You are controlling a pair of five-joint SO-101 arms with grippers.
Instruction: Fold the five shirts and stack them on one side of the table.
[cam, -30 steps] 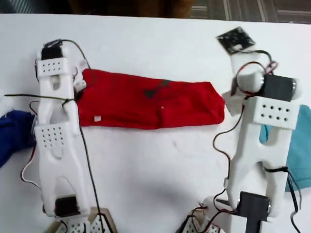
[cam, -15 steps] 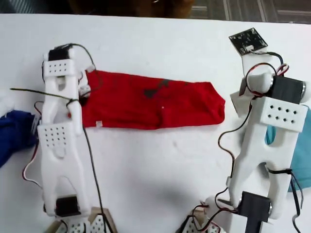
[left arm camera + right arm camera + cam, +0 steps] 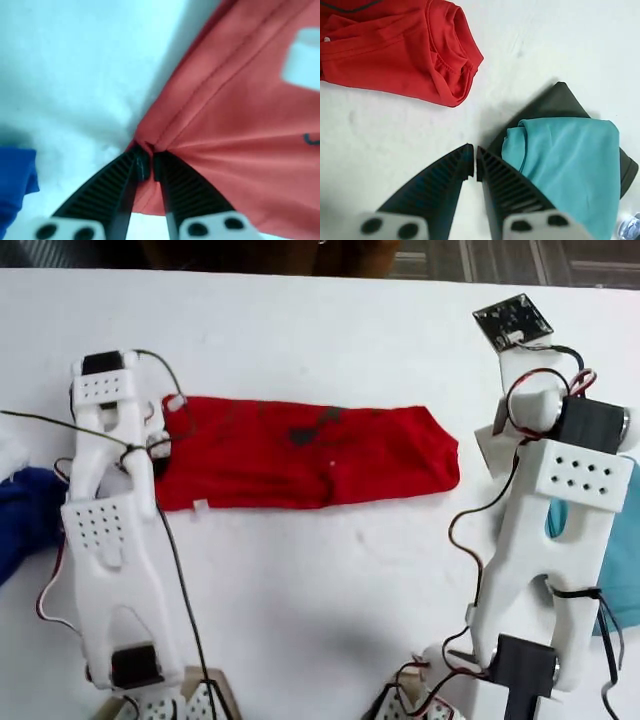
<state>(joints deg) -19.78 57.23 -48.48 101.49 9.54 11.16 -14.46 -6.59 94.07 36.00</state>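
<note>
Pinching red shirt (image 3: 235,125) edge, left jaws clamped

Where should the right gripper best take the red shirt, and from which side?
Probably the free end of the red shirt, at its rolled corner, coming from the right arm's own side. The shirt lies flat as a long strip, the left gripper pinches the far end, and the right gripper is shut near this corner, so open first.

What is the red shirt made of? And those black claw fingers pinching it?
Red shirt: soft, matte knit cloth, probably cotton; it wrinkles and shows stitched seams. Left gripper fingers: hard black plastic, it seems, with ridged matte faces.
</note>
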